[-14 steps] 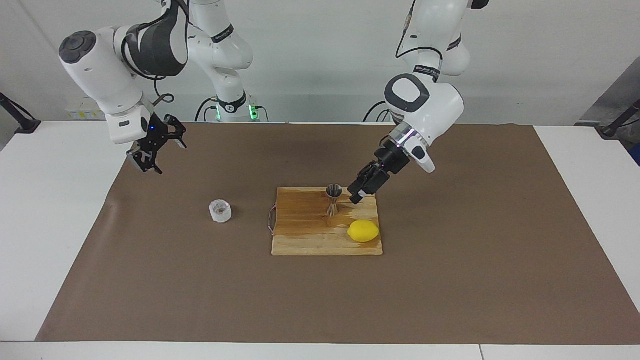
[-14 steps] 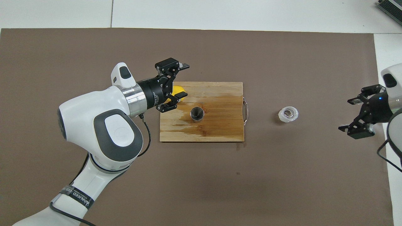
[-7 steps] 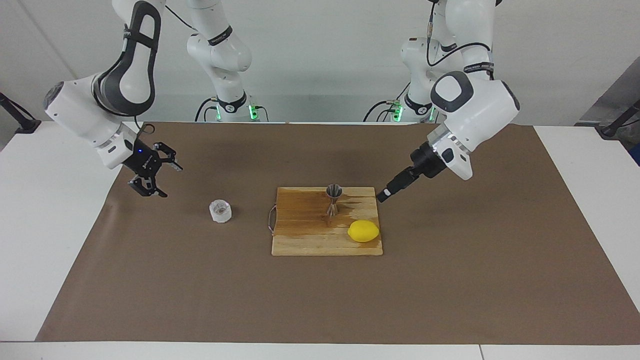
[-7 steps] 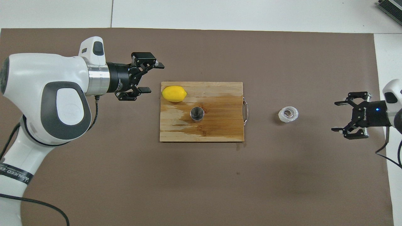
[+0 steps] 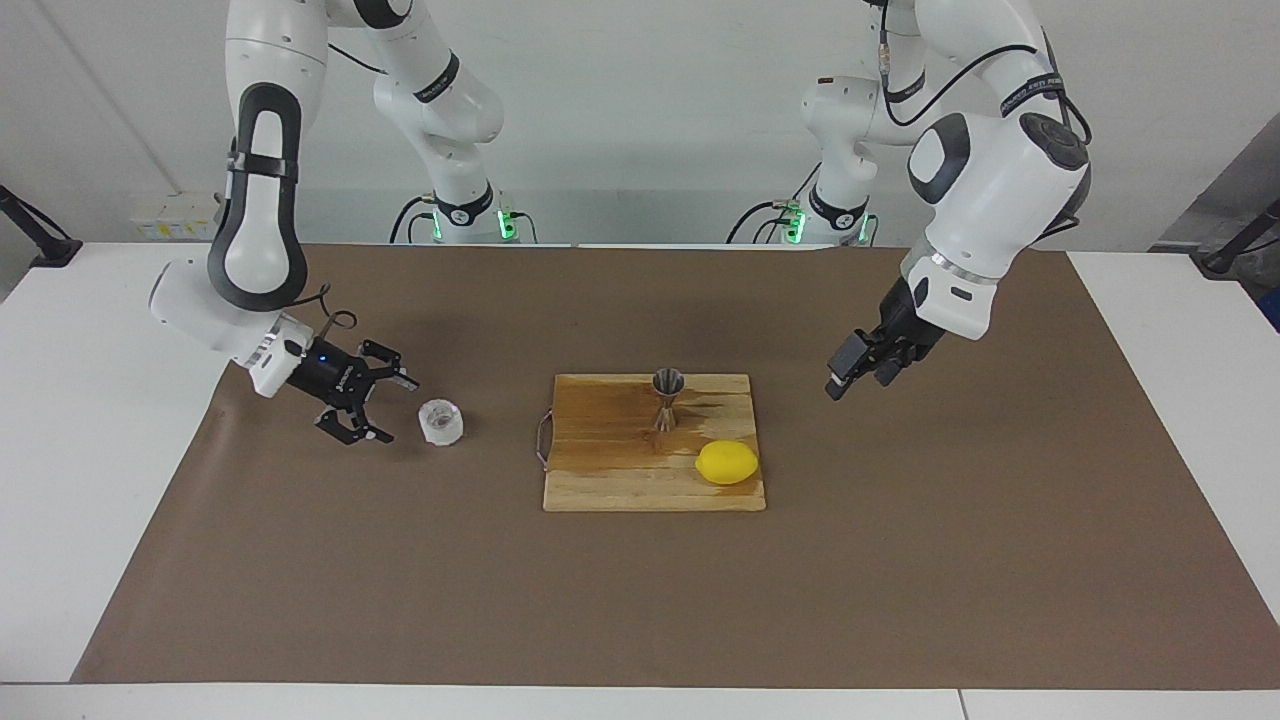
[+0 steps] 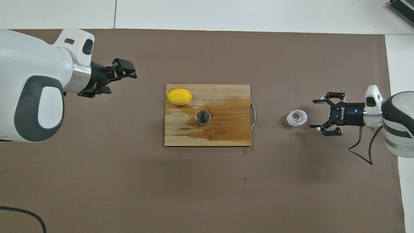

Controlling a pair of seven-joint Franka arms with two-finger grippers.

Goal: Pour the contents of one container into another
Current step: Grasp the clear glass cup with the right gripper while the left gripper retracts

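A: Where is the cup [image 5: 441, 422] now?

B: It stands upright on the brown mat [image 5: 300, 560], toward the right arm's end of the counter [image 5: 80, 450], well apart from the cutting board [image 5: 610, 480]. Nothing holds it yet.

A: And the right hand [image 5: 385, 406]?

B: It is low, just beside the cup, tilted about halfway and pointing at its side. The fingers are spread wide with nothing between them. I think it is held this way to take the cup from the side, so the cup can be tipped afterwards.

A: Where should the liquid go?

B: Into the steel jigger [image 5: 667, 399]. It stands upright on the board, nearer to the robots than the lemon [image 5: 727, 462]. The board looks wet and dark around the jigger. Perhaps the board is there to catch spills, but this is only my guess.

A: What about the left hand [image 5: 858, 372]?

B: It hangs over the mat, off the board, toward the left arm's end. It is also wide and empty. It seems to wait and leave room for the pour.

A: Can any writing be read?

B: There is a band with letters on the left arm and small print on the right hand, but I cannot read them surely.
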